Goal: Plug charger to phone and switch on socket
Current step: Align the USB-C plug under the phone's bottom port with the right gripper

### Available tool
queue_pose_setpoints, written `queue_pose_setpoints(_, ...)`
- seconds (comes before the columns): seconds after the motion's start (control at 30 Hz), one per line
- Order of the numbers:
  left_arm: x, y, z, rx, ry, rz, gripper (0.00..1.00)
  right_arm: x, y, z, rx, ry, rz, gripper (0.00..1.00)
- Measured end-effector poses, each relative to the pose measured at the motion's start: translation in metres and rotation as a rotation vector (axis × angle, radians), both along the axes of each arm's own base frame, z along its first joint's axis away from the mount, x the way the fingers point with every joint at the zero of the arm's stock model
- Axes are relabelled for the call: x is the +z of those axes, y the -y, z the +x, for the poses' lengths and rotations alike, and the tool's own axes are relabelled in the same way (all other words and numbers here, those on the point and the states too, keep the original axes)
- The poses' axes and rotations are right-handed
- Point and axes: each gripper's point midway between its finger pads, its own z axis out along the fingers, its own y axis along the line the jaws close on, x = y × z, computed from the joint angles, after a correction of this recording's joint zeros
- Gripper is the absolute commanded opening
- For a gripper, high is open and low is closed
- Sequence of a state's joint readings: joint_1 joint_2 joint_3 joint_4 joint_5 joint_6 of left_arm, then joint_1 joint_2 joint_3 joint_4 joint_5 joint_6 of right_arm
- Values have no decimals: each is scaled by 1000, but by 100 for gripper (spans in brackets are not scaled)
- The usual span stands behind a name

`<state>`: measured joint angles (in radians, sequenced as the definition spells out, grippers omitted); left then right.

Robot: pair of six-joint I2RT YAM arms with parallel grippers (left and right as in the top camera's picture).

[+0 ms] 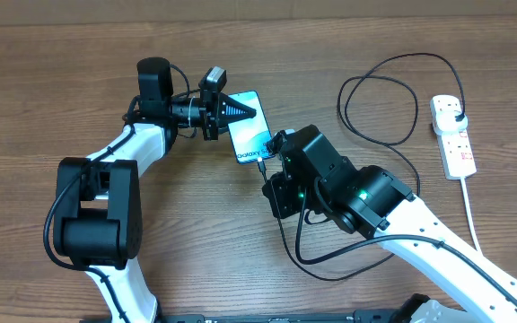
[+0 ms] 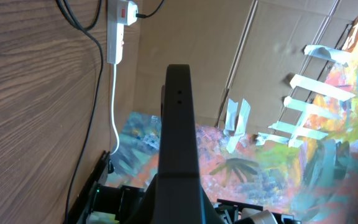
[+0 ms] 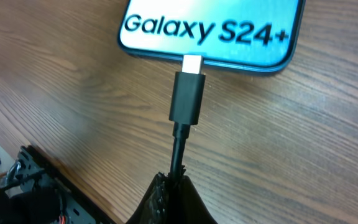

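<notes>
Broadly, the brown wood-grain surface [image 1: 79, 72] is matte and streaked. Lying near its right edge is the white, elongated plastic power strip [image 1: 454, 135] with small red switch marks and a thick white cord. The white plug [image 1: 456, 109] of the charger sits in the outlet at the strip's far end.

About midway between the left and right edges is the slim rectangular phone [image 3: 210, 31], held above the surface, with a glossy light-blue screen, dark rounded edges and "Galaxy S24+" lettering. The left gripper [image 1: 243, 109] is closed to a black point and grips the phone, holding it up.

Smaller again is the thin black rubbery charger cable, which ends in a smooth oblong connector [image 3: 187, 99]. The right gripper [image 3: 173, 193] is clamped on the cable just behind that connector. The connector's short silver tip [image 3: 193, 63] meets the phone's near edge, yet bare metal shows, so I judge it not fully seated.

The step in hand is the plugging-in. Next, it calls for a straight push along the connector's axis while the phone is braced. After that comes a press on a red switch at the strip.
</notes>
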<state>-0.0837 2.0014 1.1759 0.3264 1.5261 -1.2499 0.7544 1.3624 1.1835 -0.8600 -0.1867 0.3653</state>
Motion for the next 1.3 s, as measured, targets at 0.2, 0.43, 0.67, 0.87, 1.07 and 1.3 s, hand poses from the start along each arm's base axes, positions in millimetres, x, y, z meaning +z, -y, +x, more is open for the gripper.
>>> queue_pose_setpoints(0.2, 0, 0, 0, 1, 0, 0, 4, -2, 2, -2, 0, -10, -9, 4)
queue_pose_setpoints(0.43, 0, 0, 1, 4, 0, 2, 4, -1, 1, -1, 1, -5, -5, 4)
queue_pose_setpoints(0.67, -2, 0, 3, 20, 1, 11, 4, -1, 0, -2, 5, -10, 1, 4)
queue_pose_setpoints(0.87, -2, 0, 4, 20, 2, 11, 4, 1, -2, -1, 7, -2, 12, 4)
queue_pose_setpoints(1.07, -1, 0, 2, 12, 23, 6, 4, 2, -3, 0, 8, -1, 17, 4)
queue_pose_setpoints(1.3, -1, 0, 1, 5, 22, 2, 4, -1, -1, -4, 9, -16, 3, 4)
